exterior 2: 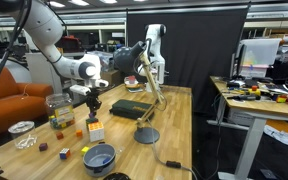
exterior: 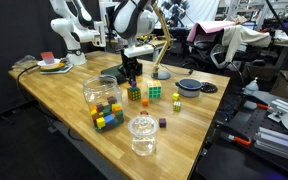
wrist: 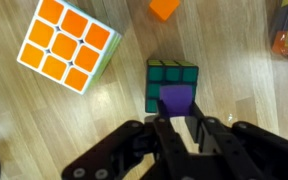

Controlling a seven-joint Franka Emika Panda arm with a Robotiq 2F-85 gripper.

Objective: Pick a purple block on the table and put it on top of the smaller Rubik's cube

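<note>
While the pincer [wrist: 179, 128] clamps the purple block [wrist: 177, 100] over the smaller Rubik's cube [wrist: 170, 73], placing likely needs lowering, then release.

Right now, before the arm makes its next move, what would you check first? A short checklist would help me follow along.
1. Purple block lined up over the small Rubik's cube: ok. In the wrist view it lies within the cube's top face.
2. Block resting on that cube, not hanging above it: cannot tell.
3. Gripper open, not pinching the block: not yet. Its fingertips sit right at the block's edge.
4. Big Rubik's cube clear of the gripper: ok. It stands apart, off to the side.
5. Orange block out of the way: ok. It lies beyond the small cube, not touching it.
</note>
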